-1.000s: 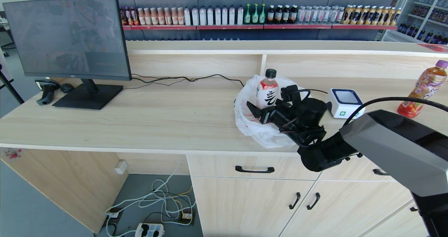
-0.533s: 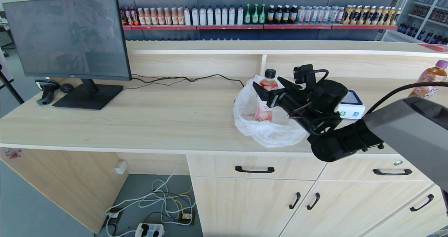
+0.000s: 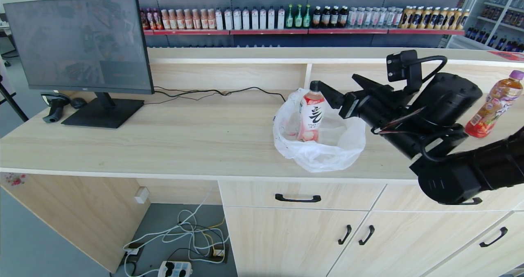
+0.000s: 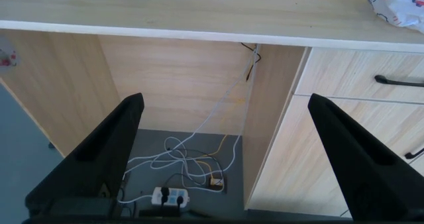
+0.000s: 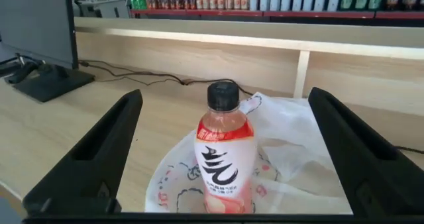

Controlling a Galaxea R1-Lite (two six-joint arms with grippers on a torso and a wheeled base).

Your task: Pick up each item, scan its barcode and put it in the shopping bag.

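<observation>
A pink-and-white bottle (image 3: 312, 112) with a black cap stands upright inside the white shopping bag (image 3: 323, 152) on the wooden counter (image 3: 184, 138). My right gripper (image 3: 336, 82) hovers open and empty just right of the bottle's cap, level with its top. From the right wrist, the bottle (image 5: 224, 164) stands in the bag (image 5: 298, 164) ahead of the open right gripper (image 5: 225, 95). A tea bottle (image 3: 495, 105) with a purple cap stands at the counter's far right. My left gripper (image 4: 224, 101) is open and empty, low in front of the counter.
A monitor (image 3: 82, 43) stands at the counter's left, with a handheld scanner (image 3: 54, 107) beside its foot. Cables (image 3: 217, 92) run along the back wall of the counter. Drawers and cabinet doors (image 3: 297, 198) lie below. Shelves of bottles (image 3: 303, 17) line the background.
My right gripper has lifted up and drawn back to the right, out of the bag. The bottle stays standing in the bag. The arm now covers the white counter scanner.
</observation>
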